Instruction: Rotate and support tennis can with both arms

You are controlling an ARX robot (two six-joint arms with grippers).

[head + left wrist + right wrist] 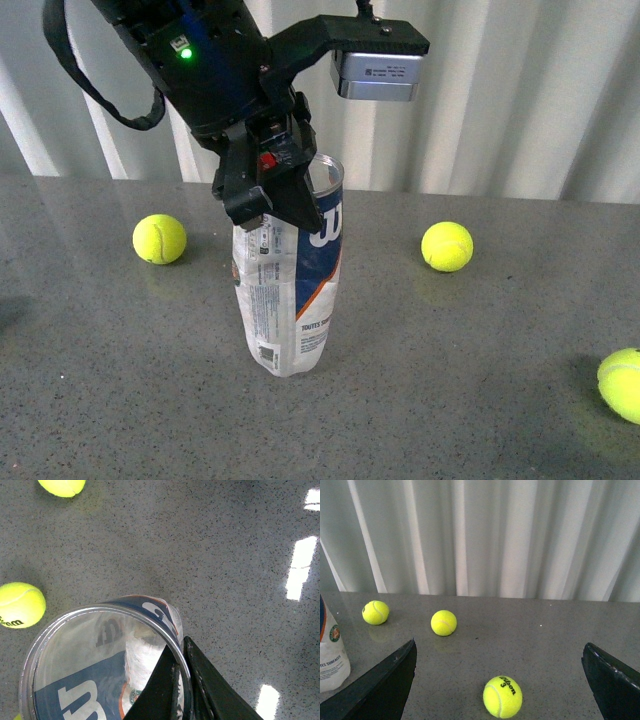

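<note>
Tennis can [290, 290] is held tilted at centre frame over the grey table [480, 340], open rim up; the base is off the table. Left gripper [272, 205] is clamped on the rim, one finger [157, 695] inside the wall and one outside. Right gripper [500, 647] is spread wide apart. Tennis balls [159, 239] lie left and right of the can.

In the front view the left gripper [276, 208] hides part of the can's [295, 300] rim; the label's small print is unreadable. The ball [622, 384] at the can's four o'clock is cut by the picture's edge.
</note>
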